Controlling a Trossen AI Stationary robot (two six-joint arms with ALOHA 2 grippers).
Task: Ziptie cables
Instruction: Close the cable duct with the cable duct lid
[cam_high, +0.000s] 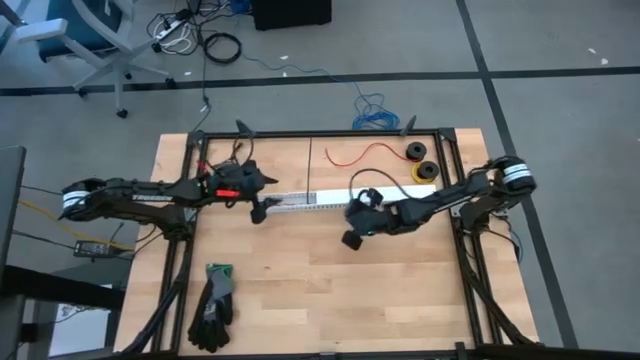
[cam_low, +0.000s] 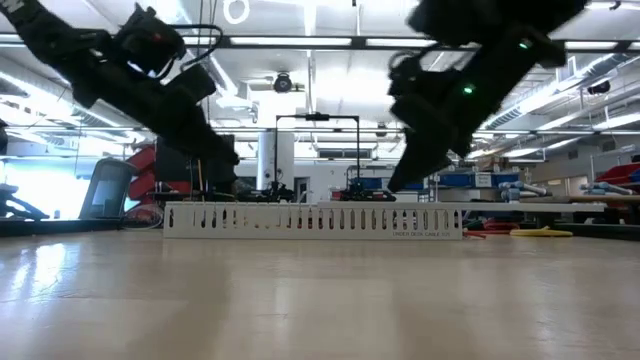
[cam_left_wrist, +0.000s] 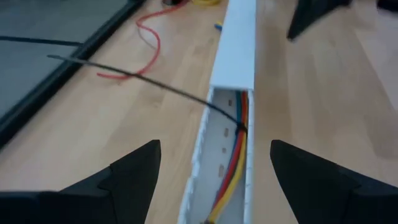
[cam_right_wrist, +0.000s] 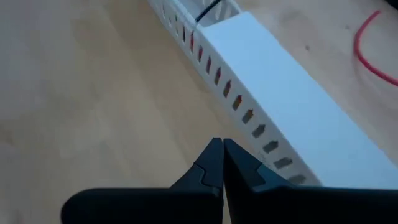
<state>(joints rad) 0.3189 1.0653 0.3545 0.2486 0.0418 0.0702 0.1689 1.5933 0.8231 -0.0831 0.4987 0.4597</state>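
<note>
Because the left end effector (cam_left_wrist: 211, 177) hovers spread wide, empty, at the open end of the slotted channel (cam_high: 310, 200) in the middle of the high view, a careless reach could snag the loose black zip-tie tail (cam_left_wrist: 143, 79) or shove the channel. The cables (cam_left_wrist: 231, 167), yellow, red, blue and orange, lie bundled inside that channel, partly hidden under its cover. Right of centre, the right end effector (cam_right_wrist: 222, 163) hangs pressed together beside the covered stretch, holding nothing.

A lab: ceiling strip lights (cam_low: 300, 40), equipment benches (cam_low: 560, 185), office chair (cam_high: 90, 40).
</note>
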